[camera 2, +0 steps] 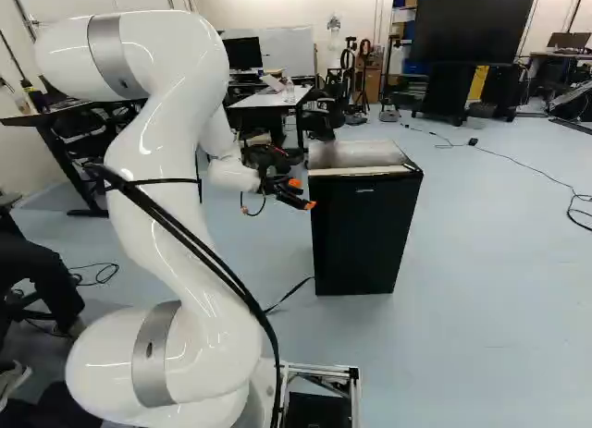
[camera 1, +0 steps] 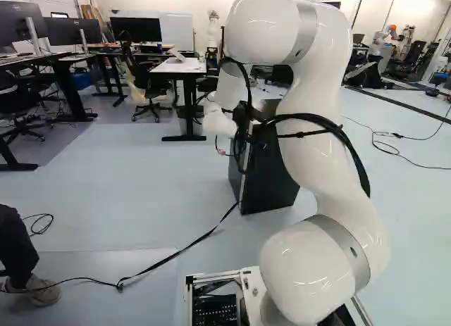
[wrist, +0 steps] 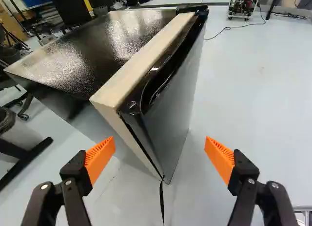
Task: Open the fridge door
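Okay, your pincer (wrist: 160, 154) stands apart; fridge door (wrist: 171, 106) looks rigid, slick, probably seal-stiff, so hook its near side edge (wrist: 130, 133).

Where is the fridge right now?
The fridge stands on the floor, right of the arm in the right base view; in the wrist view it lies ahead of the open end effector.

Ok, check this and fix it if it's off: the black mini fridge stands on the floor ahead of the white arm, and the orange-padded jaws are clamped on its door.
The jaws are not clamped on the door: the wrist view shows them open, wide apart. The black mini fridge does stand on the floor ahead of the white arm.
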